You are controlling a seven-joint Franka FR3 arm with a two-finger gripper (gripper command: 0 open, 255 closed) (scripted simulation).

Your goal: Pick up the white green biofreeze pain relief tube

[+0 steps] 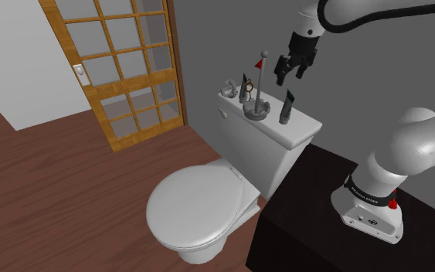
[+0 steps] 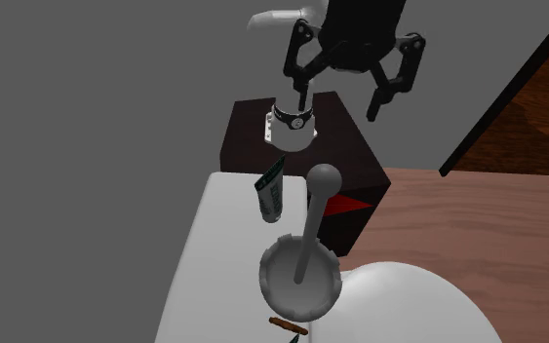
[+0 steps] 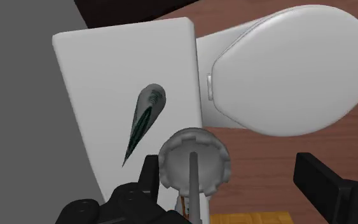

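So you've got the glass-paned wooden door (image 1: 123, 62) off at the shoulder view's left, nothing to worry about there. The white toilet (image 1: 196, 205) sits right beside the black stand (image 1: 316, 224), which I'd guess is why the arm reaches the tank without much stretching. Everything that matters is on the tank lid (image 1: 273, 130). Your pincer (image 1: 291, 77) hangs above it pointing down, jaws spread wide with nothing in them, which looks like a pre-grasp hover to me. Watch the grey round holder (image 3: 195, 159) with the ball-topped rod sticking up: in the wrist view that's what sits more or less between the fingers, not your target. The white-green tube (image 1: 287, 107) stands upright near that holder, on the end of the lid nearer the stand, touching nothing else. With its thin crimped end up it looks tippy imo, so shift over it before you drop.
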